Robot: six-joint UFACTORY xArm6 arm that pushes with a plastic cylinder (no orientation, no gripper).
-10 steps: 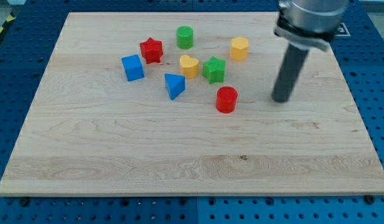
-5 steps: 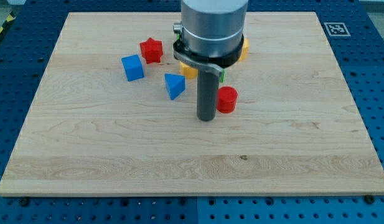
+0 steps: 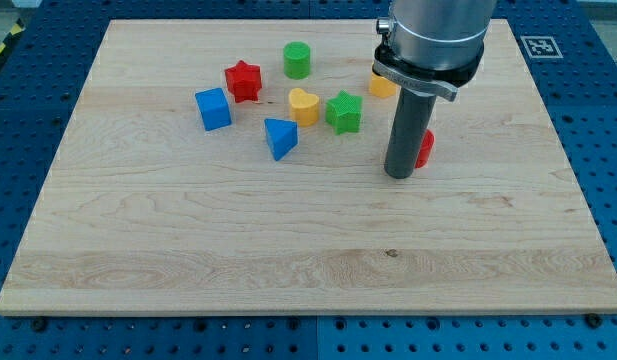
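My tip [image 3: 399, 174], a bare rod with no jaws to spread, rests on the wooden bench [image 3: 288, 250] against the red cylinder [image 3: 425, 148] half hidden behind it, with the green star [image 3: 343, 111] to the view's upper left.

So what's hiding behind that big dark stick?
A red block peeks out on the view's right of the rod, right by my tip. Most of it is covered, but its shape is a cylinder. A yellow block is also partly hidden behind the arm higher up.
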